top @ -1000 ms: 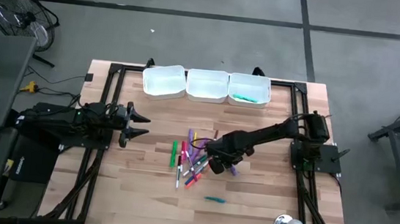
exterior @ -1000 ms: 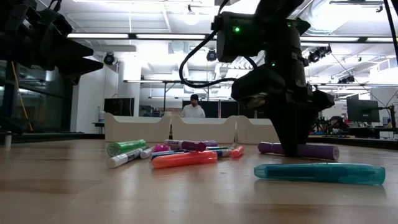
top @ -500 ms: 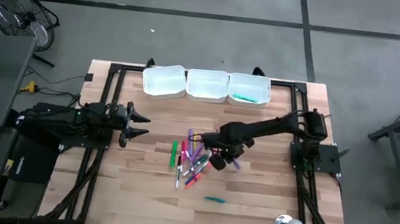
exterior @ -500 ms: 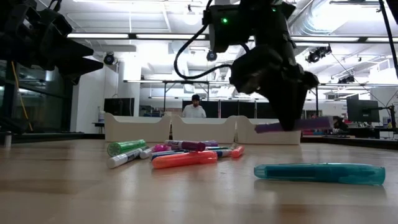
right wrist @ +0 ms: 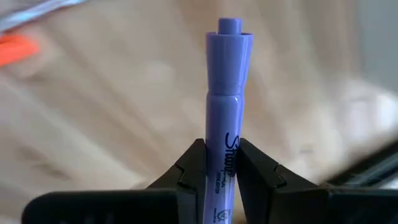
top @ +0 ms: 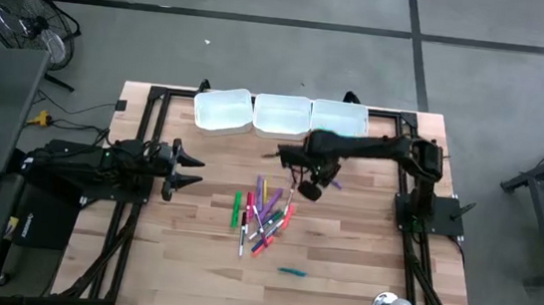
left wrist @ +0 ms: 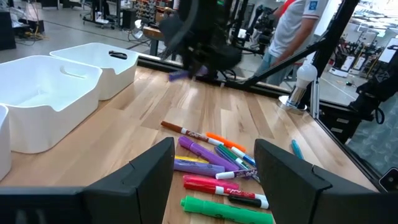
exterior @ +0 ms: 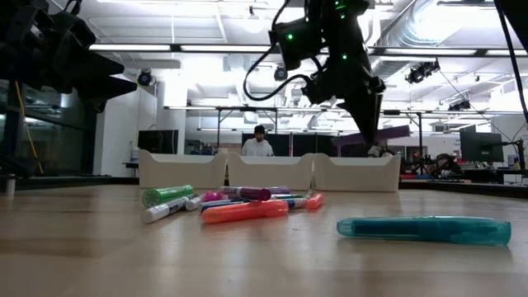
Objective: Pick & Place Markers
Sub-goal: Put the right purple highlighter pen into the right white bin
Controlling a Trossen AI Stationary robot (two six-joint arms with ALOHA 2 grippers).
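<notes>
The right gripper point(top: 311, 188), just above the centre of the overhead frame, is clamped on a purple marker point(right wrist: 226, 118), its two dark fingers point(right wrist: 194, 163) pinching the barrel with the capped end sticking out past them. Seen from table height, the marker point(exterior: 381, 134) hangs in the air right of centre, level with the tops of the three white trays point(exterior: 270, 172) lined up behind it. The left gripper point(top: 188, 172) waits at the left-centre of the overhead frame with its jaws spread wide and nothing between them.

The remaining markers point(top: 261, 217) lie in a loose pile on the wooden table point(top: 171, 263) at the centre of the frame, below the raised gripper; among them are a green marker point(left wrist: 227, 209), an orange marker point(exterior: 244, 212) and several purple and red ones. A teal marker point(top: 291, 270) lies by itself lower in the frame, apart from the pile. One teal marker point(top: 331, 133) rests in the right-hand tray point(top: 340, 120) at upper centre. A person point(exterior: 258, 142) stands in the room beyond the trays.
</notes>
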